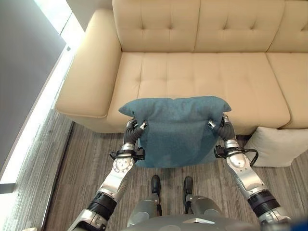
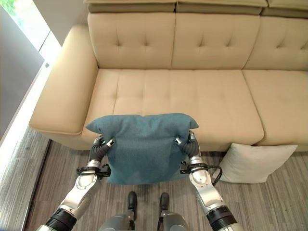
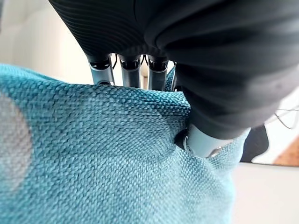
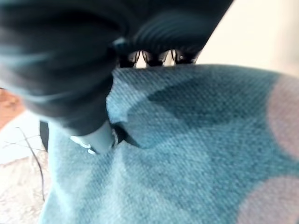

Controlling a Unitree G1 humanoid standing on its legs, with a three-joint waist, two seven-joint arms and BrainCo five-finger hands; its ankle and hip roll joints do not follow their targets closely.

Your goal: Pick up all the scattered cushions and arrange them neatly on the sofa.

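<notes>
Teal cushion hangs nearest in the left eye view, held up between both hands. At its left upper corner the left hand has its fingers curled over the fabric and is grasping it; at the right upper corner the right hand pinches the cloth the same way. Beyond the hands lies the seat of the beige sofa, with its armrest out past the left hand. Outward from the right hand, a white cushion leans on the wood floor against the sofa's front.

From the right eye view the teal cushion again spans the gap between the left hand and the right hand, in front of the sofa's front edge. The white cushion sits on the floor just outside the right hand.

Up close in the left wrist view, the fingers go down behind the top edge of the teal weave while the thumb presses into its near face.

Likewise in the right wrist view, the thumb digs into a fold of the teal fabric, the fingers gripping over its edge.
</notes>
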